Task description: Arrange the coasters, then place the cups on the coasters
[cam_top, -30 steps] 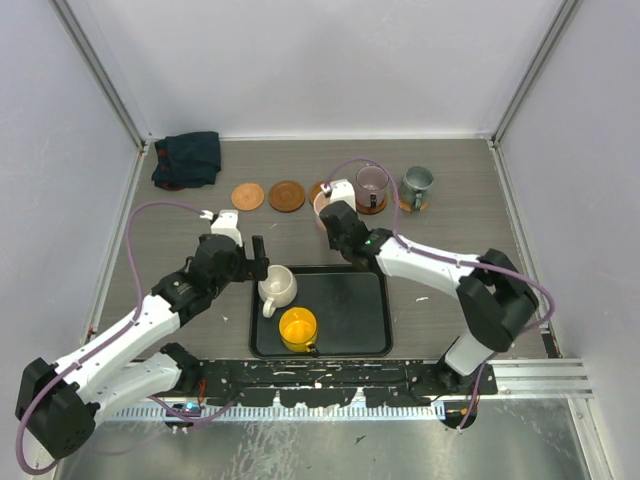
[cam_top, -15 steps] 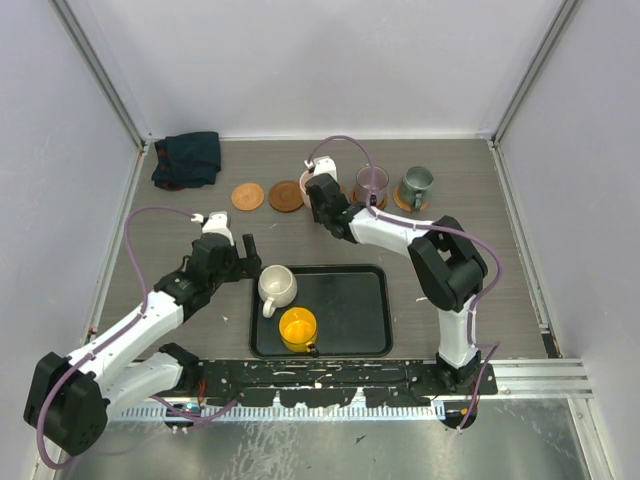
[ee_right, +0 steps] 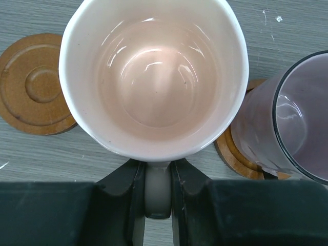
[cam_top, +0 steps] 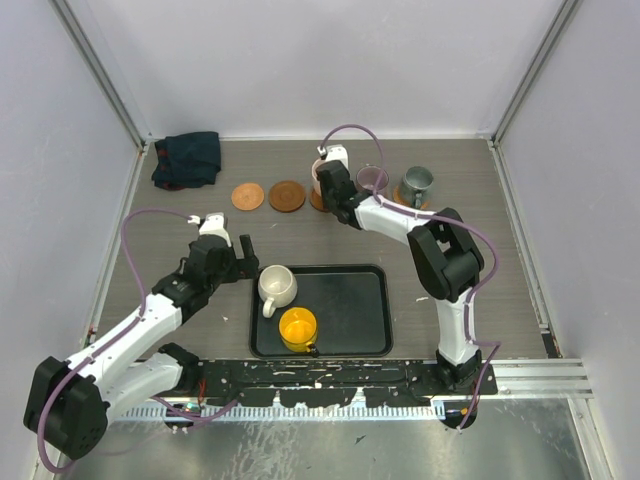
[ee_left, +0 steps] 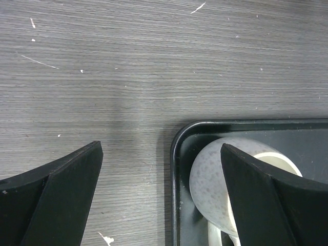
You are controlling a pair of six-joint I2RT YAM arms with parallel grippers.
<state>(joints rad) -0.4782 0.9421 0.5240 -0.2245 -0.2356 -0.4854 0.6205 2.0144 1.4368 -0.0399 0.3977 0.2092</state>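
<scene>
Pinches pale pink ceramic cup [ee_right: 154, 77] by its handle in right gripper [ee_right: 158, 197] near table's [ee_left: 154, 61] far edge, beside mauve glossy cup [ee_right: 292, 123]; holds left gripper [ee_left: 160, 148] jaws spread over black rectangular tray's [ee_left: 177, 154] far-left corner.

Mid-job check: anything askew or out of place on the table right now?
Nothing spilled or broken. The mauve cup seems to sit off-centre: its coaster sticks out on the side toward the pink cup, which the right tool grips by the handle. The camera angle may exaggerate it.
</scene>
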